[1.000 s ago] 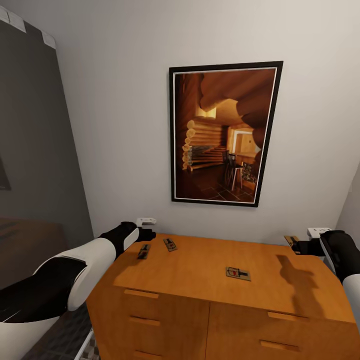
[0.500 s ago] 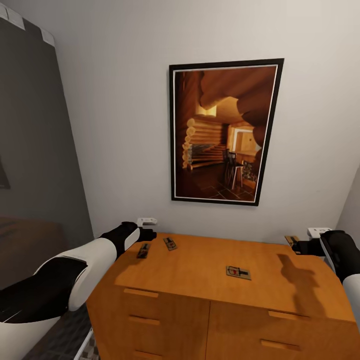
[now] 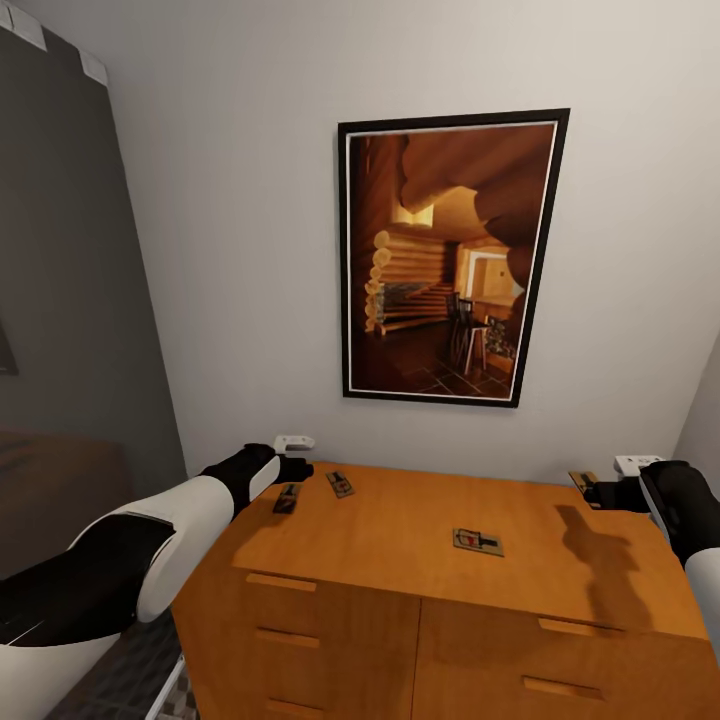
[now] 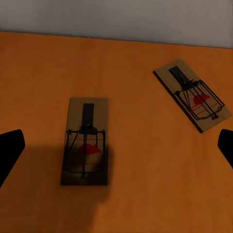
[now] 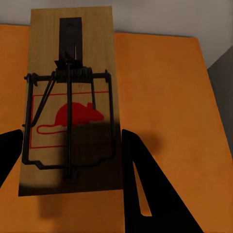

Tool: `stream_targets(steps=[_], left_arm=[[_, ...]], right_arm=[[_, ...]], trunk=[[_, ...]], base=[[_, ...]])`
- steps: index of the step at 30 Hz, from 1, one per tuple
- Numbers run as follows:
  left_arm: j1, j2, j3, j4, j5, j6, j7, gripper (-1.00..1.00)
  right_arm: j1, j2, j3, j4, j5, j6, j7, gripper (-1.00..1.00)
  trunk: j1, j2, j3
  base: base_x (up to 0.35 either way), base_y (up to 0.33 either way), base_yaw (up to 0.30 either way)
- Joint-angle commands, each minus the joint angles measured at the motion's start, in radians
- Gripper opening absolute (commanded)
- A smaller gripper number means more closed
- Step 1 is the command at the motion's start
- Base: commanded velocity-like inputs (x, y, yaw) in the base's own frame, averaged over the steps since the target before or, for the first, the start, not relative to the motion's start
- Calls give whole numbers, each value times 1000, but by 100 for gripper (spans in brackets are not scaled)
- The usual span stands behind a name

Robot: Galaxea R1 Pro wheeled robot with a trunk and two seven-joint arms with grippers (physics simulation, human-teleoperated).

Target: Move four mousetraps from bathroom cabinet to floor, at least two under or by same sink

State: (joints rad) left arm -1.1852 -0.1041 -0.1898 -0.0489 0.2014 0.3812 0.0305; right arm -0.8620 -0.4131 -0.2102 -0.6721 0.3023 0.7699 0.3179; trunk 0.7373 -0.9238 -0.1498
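My right gripper pinches a trap at the cabinet's far right corner, left gripper spread over two traps by its left edge.

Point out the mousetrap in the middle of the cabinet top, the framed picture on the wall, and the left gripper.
middle mousetrap [image 3: 476, 542], head view, centre of its tan board.
framed picture [image 3: 450, 260], head view, on the log-cabin image.
left gripper [image 3: 299, 468], head view, at its dark fingertips.
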Motion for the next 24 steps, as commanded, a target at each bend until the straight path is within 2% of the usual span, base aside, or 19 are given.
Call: stream_targets(steps=[1,24], left_arm=[[-1,0,-8,-2,10,5,3,100],[-1,-1,-8,-2,11,8,2,100]], right_arm=[[-1,0,-3,-1,8,3,6,-100],[-1,9,-2,-10,10,9,10,-100]], trunk=[[0,-1,-2],[0,-1,-2]], base=[[0,0,0],[0,0,0]])
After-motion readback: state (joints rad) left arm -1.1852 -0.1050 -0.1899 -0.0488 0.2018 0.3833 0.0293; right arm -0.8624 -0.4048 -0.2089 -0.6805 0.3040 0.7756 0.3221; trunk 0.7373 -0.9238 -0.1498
